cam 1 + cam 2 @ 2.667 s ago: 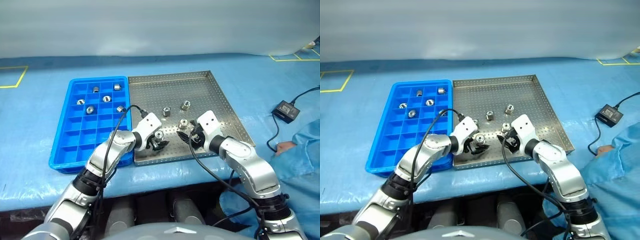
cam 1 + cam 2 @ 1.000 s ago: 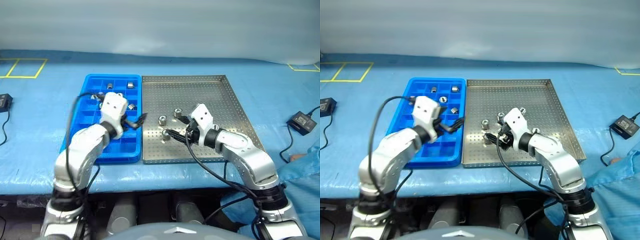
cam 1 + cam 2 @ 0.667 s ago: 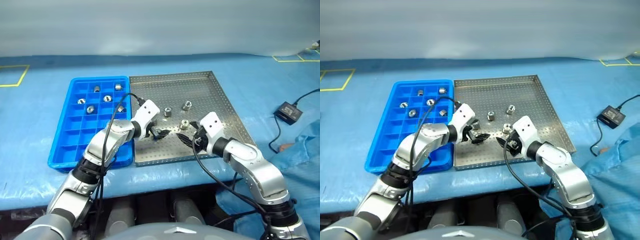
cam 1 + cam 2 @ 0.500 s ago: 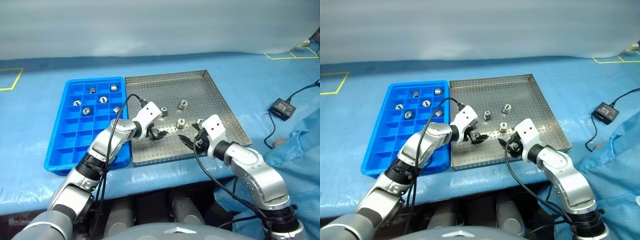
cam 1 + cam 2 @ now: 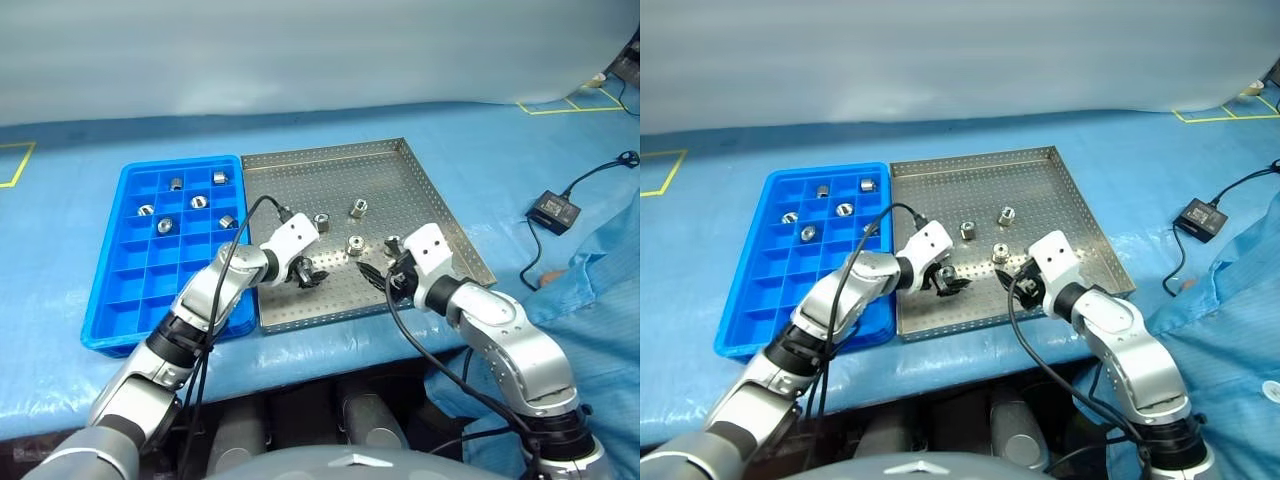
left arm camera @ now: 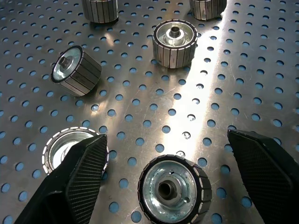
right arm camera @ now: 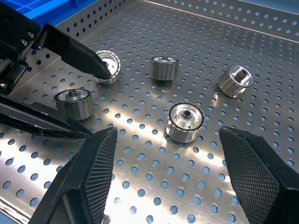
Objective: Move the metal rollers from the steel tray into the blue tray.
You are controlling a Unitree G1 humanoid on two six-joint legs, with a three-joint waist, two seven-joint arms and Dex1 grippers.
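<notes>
The steel tray (image 5: 420,190) sits centre-right, with several metal rollers (image 5: 358,209) loose on its perforated floor. To its left lies the blue tray (image 5: 110,300), where several rollers (image 5: 198,201) rest in far compartments. My left gripper (image 5: 308,272) is low over the steel tray's near left part. It is open, its fingers (image 6: 84,163) on either side of one upright roller (image 6: 174,185), and a second roller (image 6: 58,148) lies partly behind one finger. My right gripper (image 7: 168,133) is open too, low over the tray, with a roller (image 7: 185,121) just ahead between its fingers.
A small black box (image 5: 553,210) with a cable lies on the blue table cover to the right. A person in blue clothing (image 5: 610,270) is at the right edge. The steel tray's low rim (image 5: 330,322) runs close to the table's front edge.
My left arm has swung from over the blue tray to the steel tray and sunk down around a roller, staying open. The right gripper has hardly moved. The camera has shifted.
</notes>
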